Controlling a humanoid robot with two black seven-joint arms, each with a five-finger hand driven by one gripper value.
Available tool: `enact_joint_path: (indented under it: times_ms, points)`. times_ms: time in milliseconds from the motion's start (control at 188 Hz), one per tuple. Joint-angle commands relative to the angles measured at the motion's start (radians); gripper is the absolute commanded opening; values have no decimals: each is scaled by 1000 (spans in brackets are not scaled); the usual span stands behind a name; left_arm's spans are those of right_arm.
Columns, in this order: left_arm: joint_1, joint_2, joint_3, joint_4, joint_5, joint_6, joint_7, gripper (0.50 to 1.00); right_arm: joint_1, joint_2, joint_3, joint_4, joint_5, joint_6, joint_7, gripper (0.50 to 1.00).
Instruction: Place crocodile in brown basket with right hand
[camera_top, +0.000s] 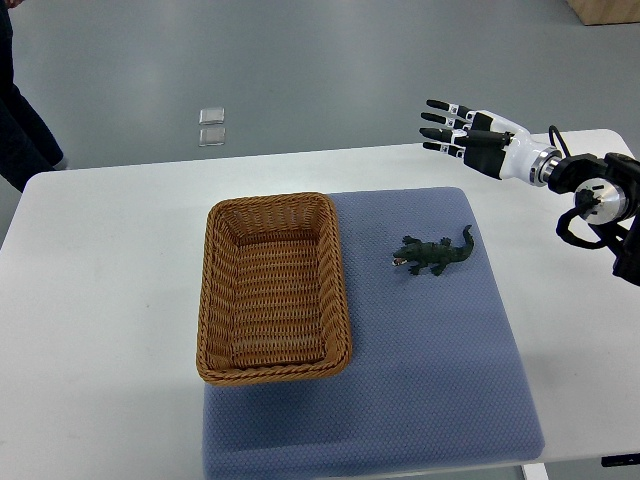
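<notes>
Crocodile (434, 255) on blue mat (430, 380), 3 o'clock of brown basket (273, 288); right hand (468, 132) spread, empty, 1 o'clock above.

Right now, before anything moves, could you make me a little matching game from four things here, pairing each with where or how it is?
Things:
1 crocodile
2 basket
3 right hand
4 mat

Descriptions:
a woven brown, empty
b in the air at the far right, fingers spread, holding nothing
c green, lying right of the basket
d blue, flat under the crocodile

Pairs: 1-c, 2-a, 3-b, 4-d
</notes>
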Motion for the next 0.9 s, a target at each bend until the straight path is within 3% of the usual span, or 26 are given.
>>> enact_joint_path:
  times_ms: [0, 892]
  points:
    - [0, 0, 0, 1, 0, 0, 0, 1000, 0, 0, 0, 0, 0, 1, 0, 928]
    - [-3, 0, 0, 8, 0, 0, 0, 1000, 3, 2, 2, 2, -23, 34, 3, 928]
